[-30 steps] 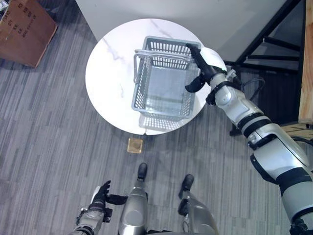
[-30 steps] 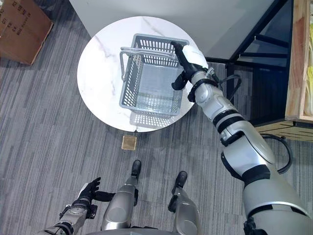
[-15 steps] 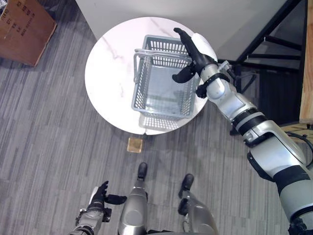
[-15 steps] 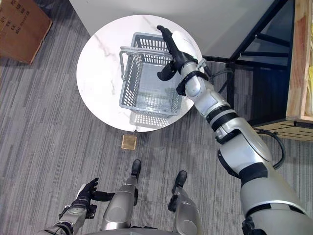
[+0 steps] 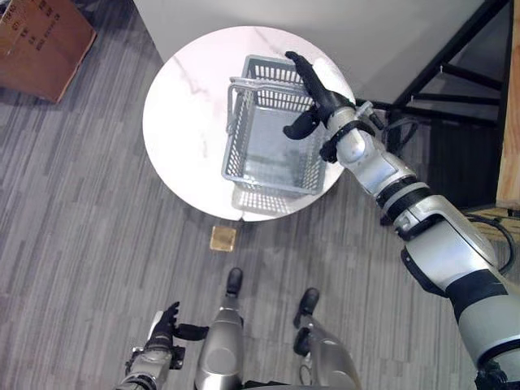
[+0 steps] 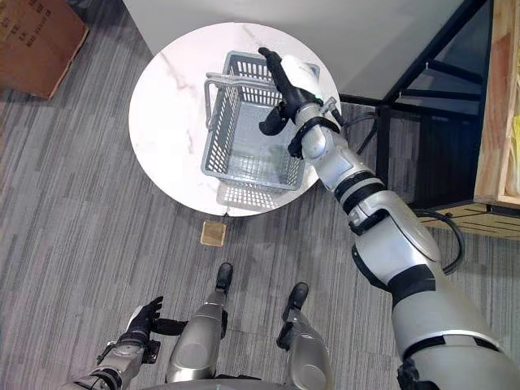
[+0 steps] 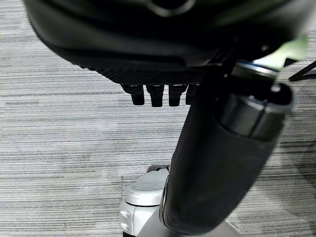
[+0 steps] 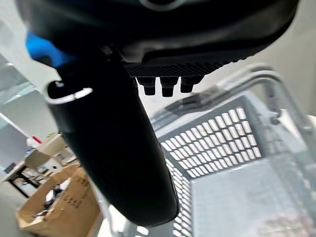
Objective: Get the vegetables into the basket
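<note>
Grey basket (image 5: 272,130) sits empty on the round desk (image 5: 187,122); no vegetables can be seen. Right hand (image 5: 313,85) hovers over its far right rim, fingers straight, holding nothing. Left hand (image 5: 166,327) hangs low, relaxed and empty. Judging by this, loading hasn't begun; next, grip the basket.

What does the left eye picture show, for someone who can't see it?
The right robot hand, fingers straight, reaches over an empty grey basket on a round white marble table. A cardboard box sits on the grey floor.
</note>
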